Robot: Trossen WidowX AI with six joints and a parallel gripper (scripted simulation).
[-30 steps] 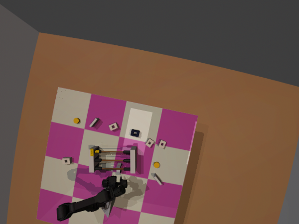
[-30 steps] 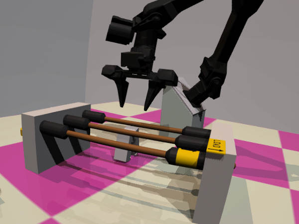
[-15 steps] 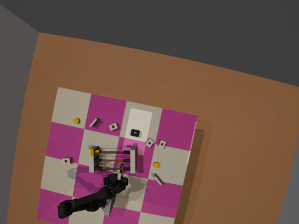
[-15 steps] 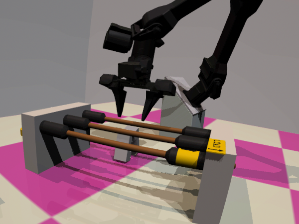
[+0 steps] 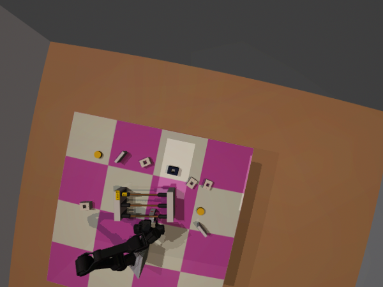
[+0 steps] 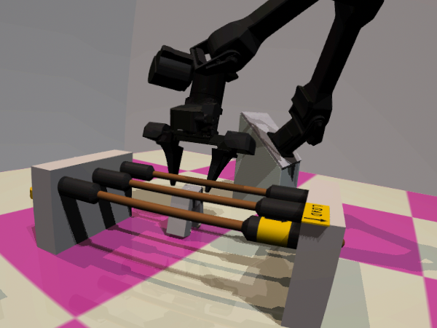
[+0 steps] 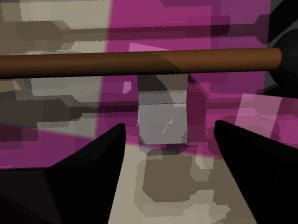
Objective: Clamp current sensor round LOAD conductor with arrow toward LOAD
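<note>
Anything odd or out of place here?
One thing: the grey sensor stands inside the rack, under the rods on the arm's side. It is not around the yellow-sleeved LOAD conductor. The open end effector hovers just above the sensor, holding nothing. Nothing looks spilled or damaged.

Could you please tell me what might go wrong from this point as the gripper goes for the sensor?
1. The gripper hangs open with its fingertips level with the rear conductors; going lower, a finger may strike one.
2. The sensor stands under the rods, so a lift could snag it on a conductor.
3. It is not around the yellow-sleeved conductor by the LOAD marker, and its arrow is not visible, so wrong conductor or direction is possible.
</note>
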